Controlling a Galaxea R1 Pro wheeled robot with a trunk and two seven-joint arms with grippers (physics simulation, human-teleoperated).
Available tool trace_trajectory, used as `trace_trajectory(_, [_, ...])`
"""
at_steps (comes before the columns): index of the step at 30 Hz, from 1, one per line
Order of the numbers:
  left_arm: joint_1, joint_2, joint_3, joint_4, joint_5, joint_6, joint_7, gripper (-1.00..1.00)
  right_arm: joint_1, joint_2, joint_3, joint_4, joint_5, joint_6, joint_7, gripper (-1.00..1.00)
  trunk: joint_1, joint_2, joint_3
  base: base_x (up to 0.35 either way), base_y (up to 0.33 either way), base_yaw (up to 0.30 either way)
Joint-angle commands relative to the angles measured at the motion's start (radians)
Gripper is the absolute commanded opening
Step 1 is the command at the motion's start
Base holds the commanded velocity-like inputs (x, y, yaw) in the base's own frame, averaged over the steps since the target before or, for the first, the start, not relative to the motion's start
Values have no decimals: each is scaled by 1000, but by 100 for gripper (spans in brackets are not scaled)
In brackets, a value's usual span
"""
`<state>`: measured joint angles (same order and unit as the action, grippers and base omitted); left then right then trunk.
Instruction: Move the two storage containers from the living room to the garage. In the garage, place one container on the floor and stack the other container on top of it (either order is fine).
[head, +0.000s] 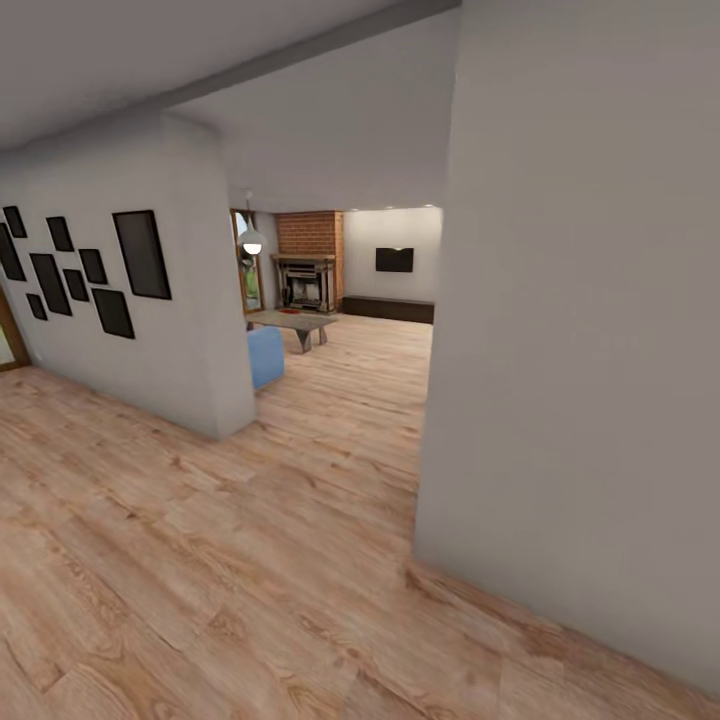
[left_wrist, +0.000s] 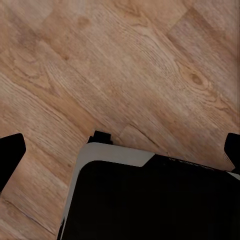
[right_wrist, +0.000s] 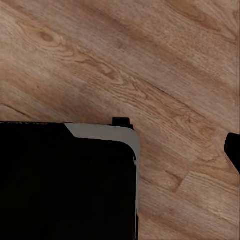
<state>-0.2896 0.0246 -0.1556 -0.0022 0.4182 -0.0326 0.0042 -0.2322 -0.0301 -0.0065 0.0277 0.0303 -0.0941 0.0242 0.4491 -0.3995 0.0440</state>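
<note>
Looking down a hallway toward the living room (head: 340, 300), well away from both sets of jaws, past a grey wall (head: 580, 350) on the right and a wall hung with black picture frames (head: 140, 254) on the left. Far inside: brick fireplace (head: 308, 268), low table (head: 296, 322), corner of a blue sofa (head: 265, 356), hanging lamp (head: 251, 240), dark screen (head: 394, 260) on the back wall. On the table, a tiny red speck, too small to identify.

Left gripper (left_wrist: 121, 150) pointing down at light wood floor (left_wrist: 125, 60), jaws spread wide, one black fingertip (left_wrist: 10, 156) at each side of the picture, nothing held between them. Between and below the jaws, the black robot base (left_wrist: 150, 200) with its pale grey rim.

Right gripper (right_wrist: 121, 152) likewise aimed at the wood planks, with one dark fingertip (right_wrist: 233, 149) visible beside bare floor and the other lost against the black base; jaw opening impossible to tell. Nothing seen held there.
</note>
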Motion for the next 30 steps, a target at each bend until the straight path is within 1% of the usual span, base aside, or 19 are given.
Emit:
trace_trajectory(1, [0,0,-8,1,8,-3,0,100,-1,1,-2,3,3,-7,3,100,1,-1,0,315,0,0])
trace_trajectory(4, [0,0,-8,1,8,-3,0,100,-1,2,-2,3,3,-10,3,100,1,-1,0,315,0,32])
trace_trajectory(7, [0,0,-8,1,8,-3,0,100,-1,1,-3,3,3,-10,2,100,1,-1,0,315,0,167])
trace_trajectory(27, [0,0,-8,1,8,-3,0,100,-1,3,-4,3,-3,-15,2,100,1,-1,0,316,0,262])
trace_trajectory(30, [0,0,-8,1,8,-3,0,100,-1,0,-4,3,-3,-14,2,100,1,-1,0,316,0,149])
